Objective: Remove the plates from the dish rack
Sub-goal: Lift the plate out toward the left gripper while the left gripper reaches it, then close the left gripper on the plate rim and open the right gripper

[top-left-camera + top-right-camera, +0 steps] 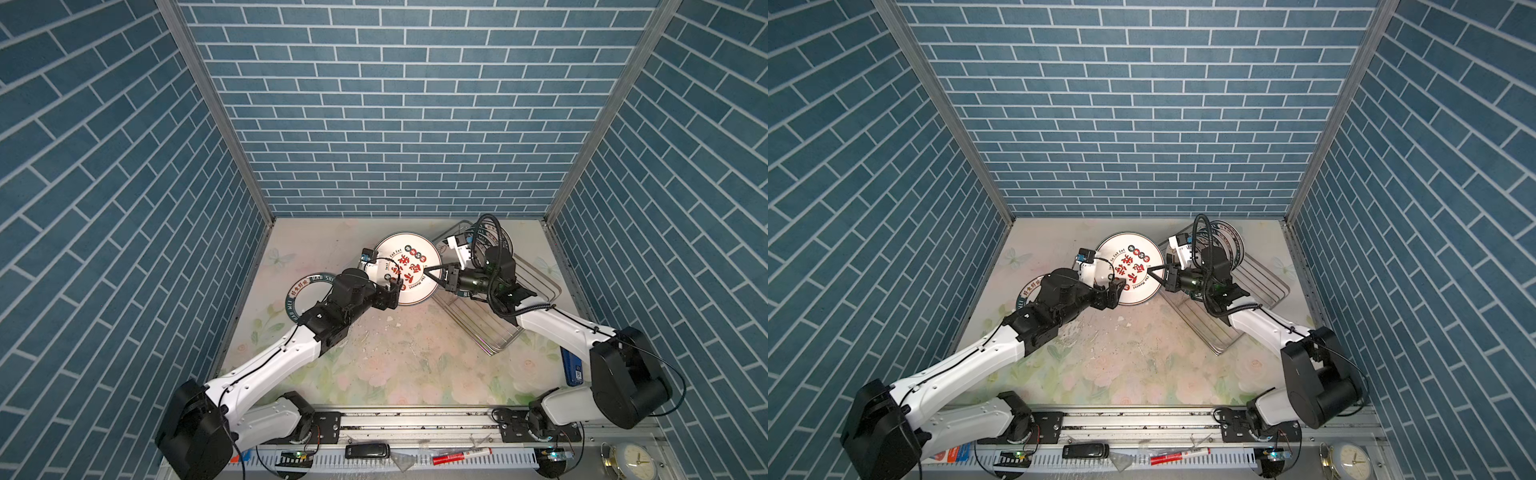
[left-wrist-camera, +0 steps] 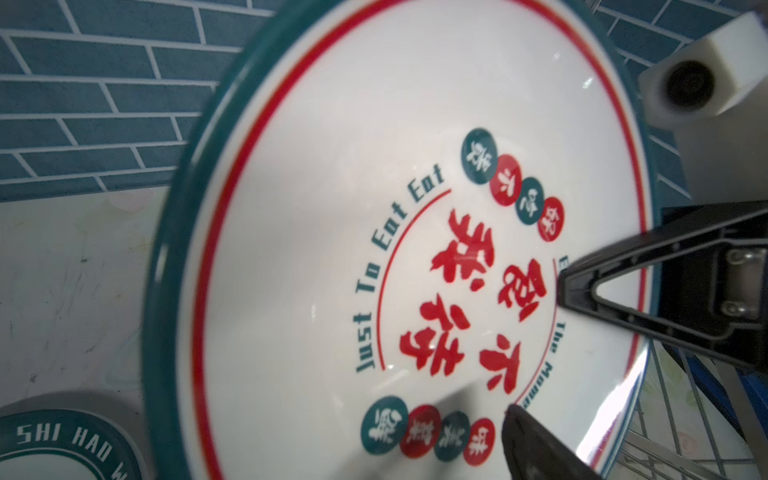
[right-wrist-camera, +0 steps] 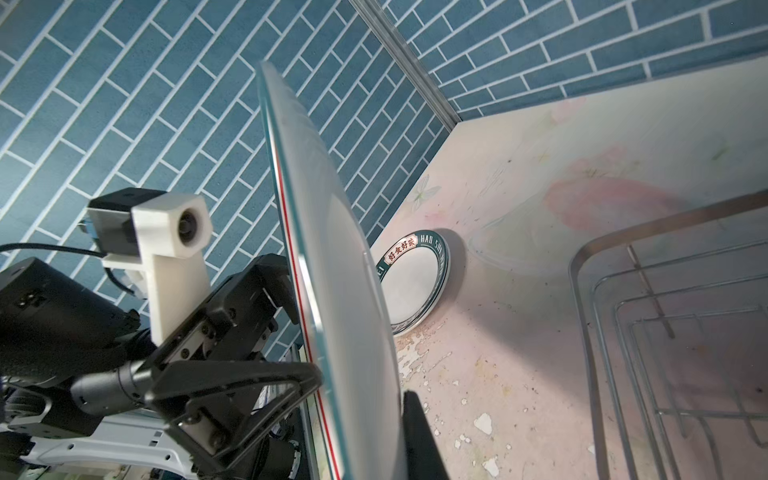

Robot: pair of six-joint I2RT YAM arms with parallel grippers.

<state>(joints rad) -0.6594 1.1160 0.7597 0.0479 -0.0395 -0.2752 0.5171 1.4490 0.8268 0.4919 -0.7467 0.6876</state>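
Two black-and-white robot arms meet over a pale floral-printed table (image 1: 395, 365), walled in by blue brick-pattern panels.

The right gripper (image 1: 426, 271) is clenched on the rim of a round white plate with a dark green edge, a red ring and red characters at its centre (image 1: 401, 259). It holds the plate tilted up on edge in the air, just beside the shiny silver wire dish rack (image 1: 498, 332) and clear of it.

The left gripper (image 1: 395, 291) sits at the plate's opposite rim with its jaws spread. One finger (image 2: 536, 449) is in front of the printed face, and I cannot tell whether it touches (to me this looks like a hand-over being set up).

A round white plate with a dark green lettered rim (image 3: 415, 282) lies flat on the table, well apart from the rack, so at least one is unloaded. A few more plates (image 1: 1227, 241) stand upright at the rack's far end, partly hidden by the right arm and hard to count. The near part of the rack shows only bare wire.

I judge the job partly done: one down, one in transit, several to go.
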